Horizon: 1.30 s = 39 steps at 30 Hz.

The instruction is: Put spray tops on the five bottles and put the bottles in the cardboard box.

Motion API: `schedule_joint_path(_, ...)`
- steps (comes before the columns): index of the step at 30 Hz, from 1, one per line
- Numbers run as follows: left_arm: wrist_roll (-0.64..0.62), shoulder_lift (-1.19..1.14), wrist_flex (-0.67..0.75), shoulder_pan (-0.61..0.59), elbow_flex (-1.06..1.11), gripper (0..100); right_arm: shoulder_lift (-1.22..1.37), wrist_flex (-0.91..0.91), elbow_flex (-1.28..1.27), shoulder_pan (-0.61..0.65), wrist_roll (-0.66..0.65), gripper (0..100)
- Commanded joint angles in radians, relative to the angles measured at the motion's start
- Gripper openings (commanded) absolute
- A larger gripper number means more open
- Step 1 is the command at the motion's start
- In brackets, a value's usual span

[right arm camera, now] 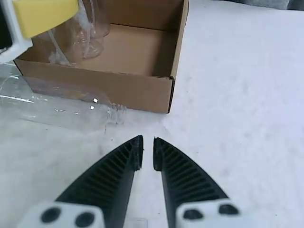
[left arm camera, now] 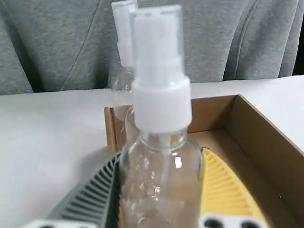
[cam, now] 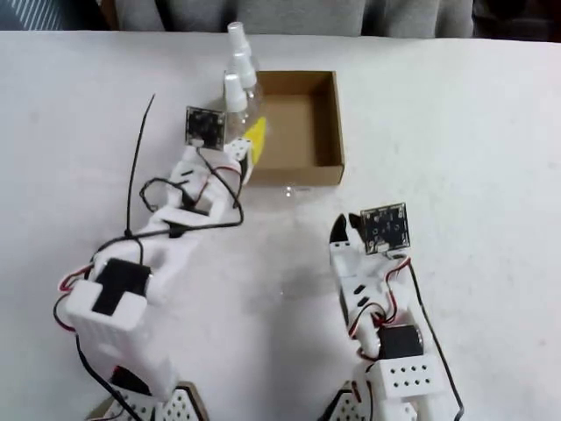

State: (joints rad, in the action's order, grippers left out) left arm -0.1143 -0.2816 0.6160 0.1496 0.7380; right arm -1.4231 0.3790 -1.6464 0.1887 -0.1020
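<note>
The white table [cam: 456,132] has a cardboard box [cam: 302,167] near the middle of its far edge. The box is open at the top.

The left gripper [left arm camera: 159,199] is at the box's left front corner. It has one gray finger [left arm camera: 95,199] and one yellow finger [left arm camera: 223,190]. The two fingers squeeze a clear bottle [left arm camera: 160,161] between them, one on each side. This bottle stands straight up. It has a white spray top [left arm camera: 159,95] with a see-through cap on it. I cannot tell if the bottle's bottom touches the box floor.

Just behind it, a second bottle [left arm camera: 121,95] stands by the box's left wall, and it has a spray top on too. From high up, three spray tops [cam: 237,66] show in a row along that left wall.

Another bottle, the lying bottle [right arm camera: 57,107], is on its side on the table. It is right up against the box's front wall. Its neck is open, with no spray top on it.

The right gripper [right arm camera: 147,154] is over the table, near the box's front right corner. Its black fingers [right arm camera: 114,175] are almost closed, with just a thin gap between the tips. It holds nothing.

Gray cloth [left arm camera: 57,42] hangs behind the table's far edge.
</note>
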Motion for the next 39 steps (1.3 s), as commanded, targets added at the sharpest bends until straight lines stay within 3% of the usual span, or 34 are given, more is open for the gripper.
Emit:
schedule_joint_path(1, -0.005, -0.036, 0.1, 0.015, -0.051, 2, -0.008, -0.019, 0.008, -0.001, -0.011, 1.7)
schedule_joint_path(8, -0.003, -0.133, 0.227, 0.036, -0.051, 2, -0.008, -0.019, 0.008, -0.004, -0.011, 1.7)
schedule_joint_path(16, -0.002, -0.147, 0.232, 0.036, -0.051, 3, -0.008, -0.019, 0.008, -0.005, -0.011, 1.7)
schedule_joint_path(24, 0.04, -0.142, 0.232, 0.053, 0.006, 23, -0.008, -0.019, 0.008, -0.005, -0.011, 1.7)
schedule_joint_path(39, 0.044, -0.14, 0.23, 0.036, 0.005, 23, -0.008, -0.019, 0.008, -0.002, -0.012, 1.7)
